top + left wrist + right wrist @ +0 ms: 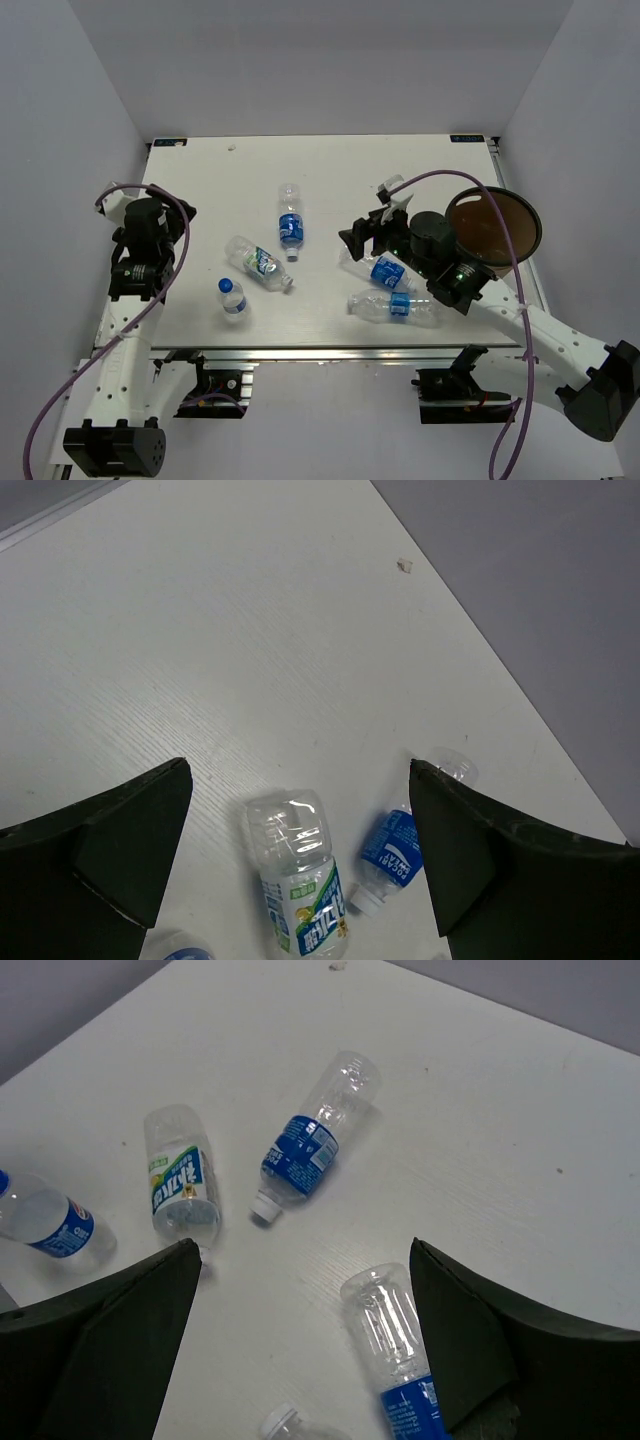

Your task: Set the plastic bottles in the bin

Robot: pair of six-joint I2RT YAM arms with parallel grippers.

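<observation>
Between the dark fingers of the left end effector (300, 763), which are standing wide apart and holding nothing, we are seeing a clear plastic bottle with a green-and-white label (295, 880) lying on the white bench (200, 630). A clear plastic bottle with a blue label (398, 848) is lying just beside it, base toward the far edge. Both are sitting beyond these fingertips, not between them.

Through the right wrist camera we are finding the right end effector (305, 1243) equally wide and empty. A near blue-labelled clear plastic bottle (392, 1330) is lying close to its right finger. The long axis is running away from the wrist, nearly square to the line the jaws close on. We are judging that little turning is needed, mostly a shift toward that side and down.

From above, we are seeing this near bottle just under the right end effector. A fifth clear plastic bottle (395, 306) is lying crosswise beside it, toward the front edge. The tall brown cardboard-coloured cylindrical bin (493, 225) is standing at the bench's right edge, just behind the right wrist. The left arm is hanging over the left edge, closest to the green-and-white-labelled bottle and a clear plastic bottle with a blue cap (232, 298). We are judging the right arm nearer to both bottle and bin.
</observation>
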